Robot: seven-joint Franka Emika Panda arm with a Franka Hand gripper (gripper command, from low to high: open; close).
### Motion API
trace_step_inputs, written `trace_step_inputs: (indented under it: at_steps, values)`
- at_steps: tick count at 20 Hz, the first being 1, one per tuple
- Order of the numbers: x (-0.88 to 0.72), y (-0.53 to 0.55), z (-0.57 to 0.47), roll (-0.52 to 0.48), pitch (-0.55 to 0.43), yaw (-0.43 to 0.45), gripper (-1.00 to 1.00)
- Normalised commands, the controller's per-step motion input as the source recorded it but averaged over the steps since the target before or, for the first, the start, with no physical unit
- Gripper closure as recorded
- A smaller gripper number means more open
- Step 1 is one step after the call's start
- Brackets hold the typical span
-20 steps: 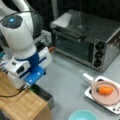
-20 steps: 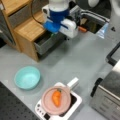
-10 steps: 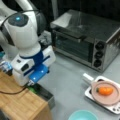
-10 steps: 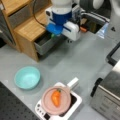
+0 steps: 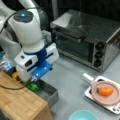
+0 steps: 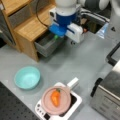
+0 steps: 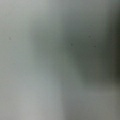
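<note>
In both front views my gripper reaches down into the open grey drawer of a wooden cabinet. A small green object lies in the drawer right at the fingertips. The blue and white hand covers the fingers, so whether they touch it is hidden. The wrist view shows only a plain grey surface close up.
A carrot lies on a pink plate over a white tray. A teal bowl sits on the table. A toaster oven stands nearby.
The arm has shifted a little to the right over the drawer. The carrot, plate and bowl have stayed put.
</note>
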Motion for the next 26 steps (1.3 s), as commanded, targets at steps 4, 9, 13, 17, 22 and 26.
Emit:
trace_step_inputs:
  at_steps: [4,9,13,17,22,26]
  values:
    - [-0.14,0.31,-0.04,-0.054,-0.084,-0.102,-1.00]
    - [-0.06,0.32,-0.05,-0.039,-0.072,-0.113,-1.00]
    - [0.05,0.34,-0.06,-0.024,-0.076,-0.116,-1.00]
    - [0.13,0.29,-0.08,-0.005,-0.084,-0.113,-1.00]
    - [0.13,0.16,-0.06,0.018,-0.063,-0.093,-1.00]
    - [0.10,0.05,0.00,0.020,-0.039,-0.053,-1.00]
